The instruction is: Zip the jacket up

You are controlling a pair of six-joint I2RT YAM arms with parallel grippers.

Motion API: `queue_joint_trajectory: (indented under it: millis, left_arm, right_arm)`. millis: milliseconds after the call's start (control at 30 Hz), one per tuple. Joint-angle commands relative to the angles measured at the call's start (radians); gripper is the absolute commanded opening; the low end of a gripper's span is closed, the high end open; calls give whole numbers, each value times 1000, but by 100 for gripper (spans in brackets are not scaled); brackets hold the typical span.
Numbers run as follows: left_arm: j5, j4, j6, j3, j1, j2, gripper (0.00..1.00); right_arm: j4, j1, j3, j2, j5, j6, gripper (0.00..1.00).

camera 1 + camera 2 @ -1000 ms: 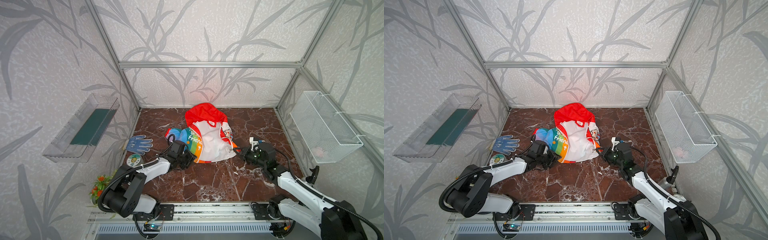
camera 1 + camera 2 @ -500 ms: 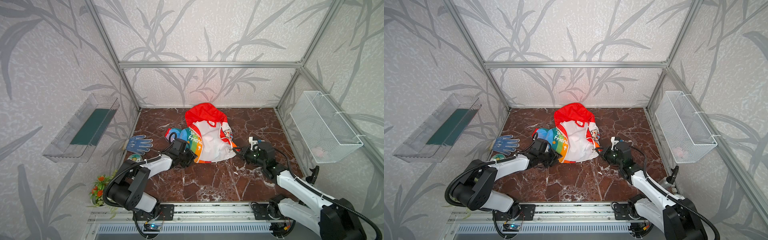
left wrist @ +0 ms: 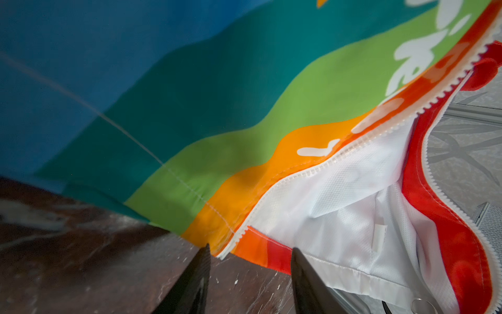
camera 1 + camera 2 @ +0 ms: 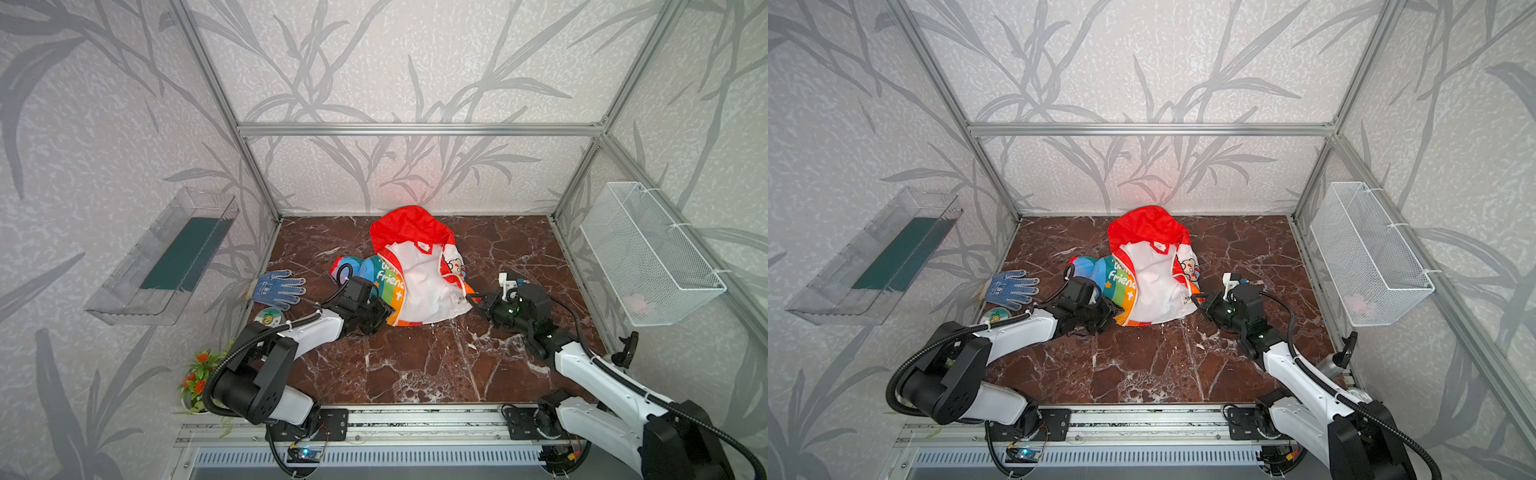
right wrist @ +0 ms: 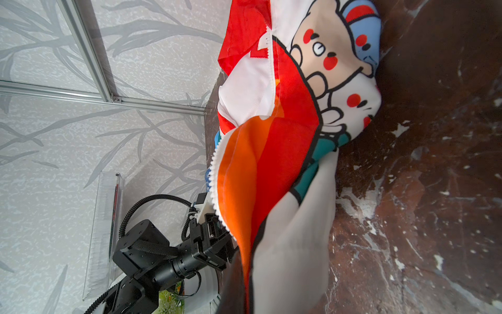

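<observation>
We see a dark red marble counter (image 4: 415, 365) inside a booth with leaf-patterned walls. A small child's jacket (image 4: 419, 278) lies crumpled near the middle of it, toward the back. It is unzipped and spread open, so its white lining faces up. Its red hood (image 4: 409, 226) points to the back wall. The rainbow-striped outside with white lettering shows on the left flap, and a cartoon bear print shows on the right flap.

The left pincer (image 3: 251, 248) sits low over the counter at the jacket's near left corner. In the left wrist view its two black fingers (image 3: 194, 280) stand apart. The bottom end of the white zipper (image 3: 323, 164) pokes toward the gap between their tips. We cannot tell whether either tip touches it.

The right pincer (image 4: 471, 297) is at the jacket's near right corner, pressed together and clamped on the hem there. In the right wrist view orange and red cloth bunches out of it, edged by a row of white zipper teeth.

By the left wall a blue dotted work glove (image 4: 279, 289) lies flat, apart from the jacket. Just in front of the glove is a round disc (image 4: 268, 319) with a cartoon picture. A clear plastic tray (image 4: 162, 257) hangs on the left wall and a white wire basket (image 4: 648, 253) on the right wall. A small pot of orange flowers (image 4: 198, 376) stands off the counter's front left corner.
</observation>
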Motion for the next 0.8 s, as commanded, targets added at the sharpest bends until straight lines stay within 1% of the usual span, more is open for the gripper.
queue_joint_trajectory:
  millis: [0,167,367,500,700,767]
  left_arm:
    - [-5,-11,-2,9,6,10,50]
    - [-14,-24,-4,2,5,-2,57]
    - [10,-5,-4,13,5,30,55]
    - [18,10,-5,15,6,42,50]
    - [1,17,-6,0,6,8,32]
    - [-17,22,-13,-14,6,-15,28]
  right_arm:
    - [1,-1,12,-18,5,-10,0]
    - [-1,-1,6,-22,6,-9,0]
    - [4,-2,7,-18,4,-7,0]
    - [0,-1,6,-22,4,-7,0]
    - [-2,-1,1,-28,9,-7,0]
    - [-2,-1,1,-27,7,-7,0]
